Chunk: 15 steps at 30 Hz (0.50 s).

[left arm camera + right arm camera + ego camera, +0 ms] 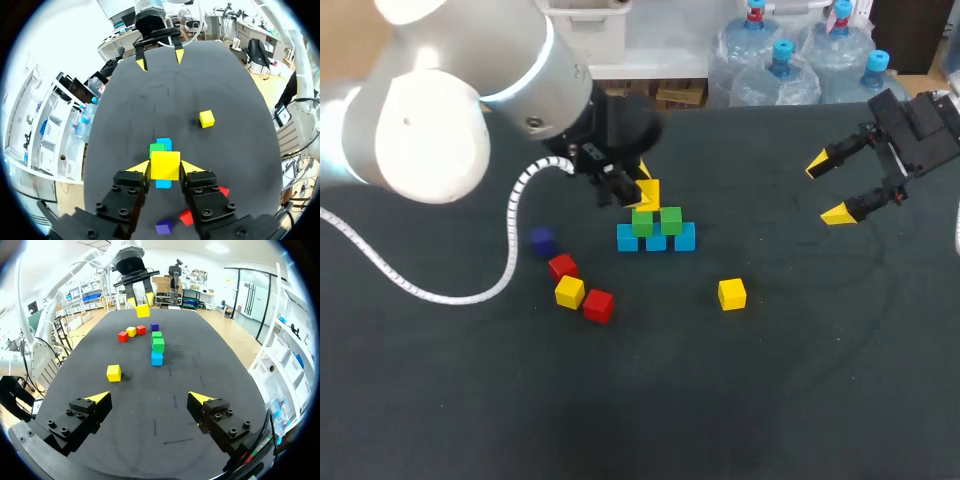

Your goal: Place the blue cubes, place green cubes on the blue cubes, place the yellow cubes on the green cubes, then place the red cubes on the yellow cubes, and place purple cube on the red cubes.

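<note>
Three blue cubes (656,240) form a row mid-table, with two green cubes (656,221) resting on them. My left gripper (642,190) hangs just above the green cubes, shut on a yellow cube (651,194). The left wrist view shows that yellow cube (165,165) squeezed between both fingers, with a green cube (158,148) and a blue cube (164,144) beneath it. My right gripper (835,187) stands open and empty at the table's far right. From the right wrist view, the stack (157,346) lies well ahead of the open fingers.
Left of the stack lie a purple cube (542,240), a red cube (562,266), a yellow cube (569,291) and another red cube (598,304). A lone yellow cube (731,293) sits to the stack's front right. My left arm's white cable (510,250) loops over the table's left part.
</note>
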Available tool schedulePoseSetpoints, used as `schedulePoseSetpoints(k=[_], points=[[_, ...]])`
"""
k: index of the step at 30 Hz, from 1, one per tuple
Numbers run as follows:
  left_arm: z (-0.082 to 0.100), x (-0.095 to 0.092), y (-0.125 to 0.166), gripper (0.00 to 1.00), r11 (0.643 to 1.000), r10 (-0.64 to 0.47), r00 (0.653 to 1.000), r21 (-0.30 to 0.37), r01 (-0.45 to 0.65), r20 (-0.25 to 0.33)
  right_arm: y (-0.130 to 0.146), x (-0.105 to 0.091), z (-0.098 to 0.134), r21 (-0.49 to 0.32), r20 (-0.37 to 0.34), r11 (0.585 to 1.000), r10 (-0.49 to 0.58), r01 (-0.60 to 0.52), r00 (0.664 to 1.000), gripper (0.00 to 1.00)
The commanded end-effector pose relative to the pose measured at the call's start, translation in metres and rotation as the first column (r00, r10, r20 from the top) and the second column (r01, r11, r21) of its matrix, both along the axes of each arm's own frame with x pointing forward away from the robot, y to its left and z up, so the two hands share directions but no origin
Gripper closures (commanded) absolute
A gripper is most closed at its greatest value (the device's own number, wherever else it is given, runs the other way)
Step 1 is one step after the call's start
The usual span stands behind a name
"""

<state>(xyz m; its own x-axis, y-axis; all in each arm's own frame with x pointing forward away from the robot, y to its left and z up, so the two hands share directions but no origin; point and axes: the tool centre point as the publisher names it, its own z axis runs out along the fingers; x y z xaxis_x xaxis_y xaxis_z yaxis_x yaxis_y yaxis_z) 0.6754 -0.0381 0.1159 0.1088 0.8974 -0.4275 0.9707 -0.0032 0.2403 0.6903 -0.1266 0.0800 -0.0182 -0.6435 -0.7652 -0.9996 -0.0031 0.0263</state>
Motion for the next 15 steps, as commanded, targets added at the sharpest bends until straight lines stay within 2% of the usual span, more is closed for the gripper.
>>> schedulePoseSetpoints(k=[1,15], points=[[-0.011,0.013,-0.010,1.00,1.000,-0.006,1.000,-0.003,0.006,-0.021,0.000,0.001,-0.001,0.001,0.001,1.000,0.001,-0.001,1.000,0.00],[-0.031,0.031,-0.021,1.00,1.000,-0.015,0.999,0.002,0.015,-0.048,0.000,0.001,-0.001,0.001,0.001,1.000,0.001,-0.001,1.000,0.00]])
